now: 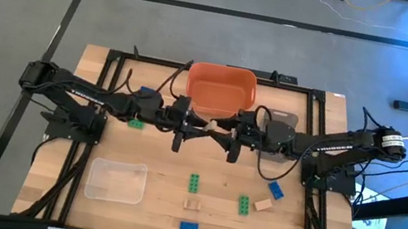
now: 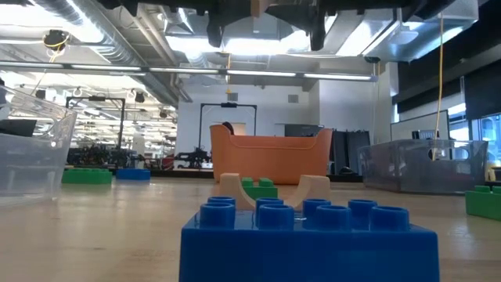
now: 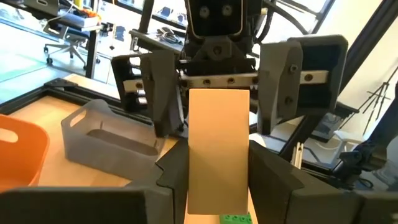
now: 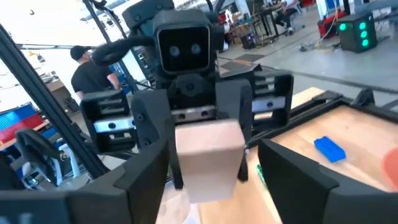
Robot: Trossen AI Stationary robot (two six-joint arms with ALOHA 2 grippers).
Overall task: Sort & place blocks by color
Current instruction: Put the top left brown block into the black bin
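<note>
Above the table's middle, just in front of the orange bowl [image 1: 221,88], my two grippers face each other with a tan block [image 3: 217,137] between them. My left gripper [image 3: 217,183] is shut on the block. My right gripper [image 4: 211,180] is open, one finger on either side of the block's other end; I cannot tell whether it touches. On the table lie green blocks [image 1: 196,182] [image 1: 243,204] [image 1: 136,124], blue blocks [image 1: 276,189] [image 1: 188,226] and tan blocks [image 1: 262,203] [image 1: 191,204]. My left gripper pinches the tan block by two opposite side faces [image 3: 194,186] between its two fingers, at the end toward the table's left. The fingers come level from the table's left. The block is lifted clear of the table and sticks out toward my right gripper.
A clear tray [image 1: 117,179] sits at the near left. A grey tray [image 1: 281,128] stands under my right arm beside the bowl. In the low view a blue block [image 2: 309,235] fills the foreground, with a tan arch piece [image 2: 313,188] behind it.
</note>
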